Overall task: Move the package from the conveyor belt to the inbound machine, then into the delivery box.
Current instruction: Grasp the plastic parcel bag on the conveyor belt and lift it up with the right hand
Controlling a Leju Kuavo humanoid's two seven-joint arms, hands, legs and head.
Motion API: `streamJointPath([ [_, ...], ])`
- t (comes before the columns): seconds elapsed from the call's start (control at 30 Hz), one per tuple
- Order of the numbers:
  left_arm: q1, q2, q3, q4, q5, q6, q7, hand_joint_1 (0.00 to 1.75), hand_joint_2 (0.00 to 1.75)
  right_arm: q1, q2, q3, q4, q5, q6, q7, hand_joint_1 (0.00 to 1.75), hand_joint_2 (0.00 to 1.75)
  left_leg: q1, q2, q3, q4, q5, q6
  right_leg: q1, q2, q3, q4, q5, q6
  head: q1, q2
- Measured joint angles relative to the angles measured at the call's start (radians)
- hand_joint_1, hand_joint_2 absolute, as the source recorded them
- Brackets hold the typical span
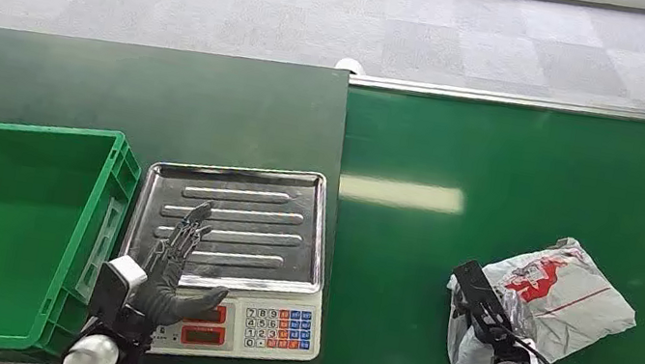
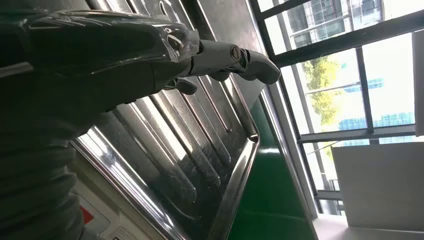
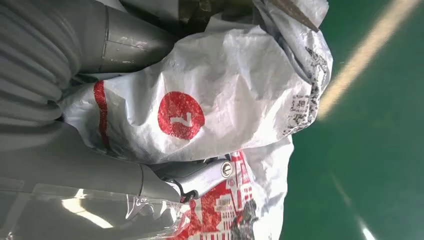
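A grey tiled floor (image 1: 516, 47) runs behind a dark green table (image 1: 119, 81) and a brighter green conveyor belt (image 1: 534, 177), which meets the table along a straight seam. On the belt lies the package (image 1: 564, 299), a crumpled white plastic bag with red print. The right hand (image 1: 479, 310) is on the package's near edge; in the right wrist view its thumb and a silver-tipped finger (image 3: 210, 175) are closed into the white plastic (image 3: 225, 90), the bag bunched between them. On the table, a scale with a ribbed steel pan (image 1: 288, 191) and a keypad (image 1: 281, 327) stands just beside a green crate (image 1: 0, 219). The left hand (image 1: 174, 261) hovers over the pan's near left part, palm flat, fingers spread and pointing toward the far rim, holding nothing. The package is well apart from those fingers, across the seam.
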Motion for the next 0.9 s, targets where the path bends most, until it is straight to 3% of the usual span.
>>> streamJointPath([
  [0.27, 0.035, -0.017, 0.045, -0.075, 0.008, 0.169, -0.076, 0.0, 1.75, 0.058, 0.026, 0.014, -0.17, -0.082, -0.109, -0.149, 1.75, 1.75, 0.0, -0.002, -0.006, 0.0, 0.0, 0.0, 0.0, -0.002, -0.005, 0.0, -0.001, 0.0, 0.0, 0.0],
  [0.4, 0.035, -0.032, 0.056, -0.098, 0.034, 0.238, -0.122, 0.0, 1.75, 0.09, 0.041, 0.015, -0.295, -0.089, -0.31, -0.243, 1.75, 1.75, 0.0, -0.004, -0.008, 0.001, 0.0, 0.0, 0.0, -0.004, -0.007, 0.0, -0.001, 0.001, 0.0, 0.0],
  [0.47, 0.029, -0.035, 0.056, -0.102, 0.046, 0.255, -0.134, 0.0, 1.75, 0.099, 0.046, 0.015, -0.361, -0.081, -0.364, -0.266, 1.75, 1.75, 0.0, -0.004, -0.008, 0.001, 0.0, 0.0, 0.0, -0.004, -0.007, 0.0, -0.001, 0.001, 0.0, 0.0],
  [0.67, 0.012, -0.04, 0.047, -0.103, 0.073, 0.276, -0.152, 0.0, 1.75, 0.109, 0.053, 0.041, -0.51, -0.032, -0.381, -0.282, 1.75, 1.75, 0.0, -0.004, -0.007, 0.001, 0.0, 0.0, 0.0, -0.004, -0.007, 0.0, -0.001, 0.001, 0.0, 0.0],
  [0.9, 0.007, -0.041, 0.033, -0.1, 0.081, 0.285, -0.17, 0.0, 1.75, 0.111, 0.048, 0.086, -0.568, -0.026, -0.391, -0.296, 1.75, 1.75, 0.0, -0.004, -0.008, 0.001, 0.0, 0.0, 0.0, -0.004, -0.007, 0.0, -0.001, 0.001, 0.0, 0.0],
])
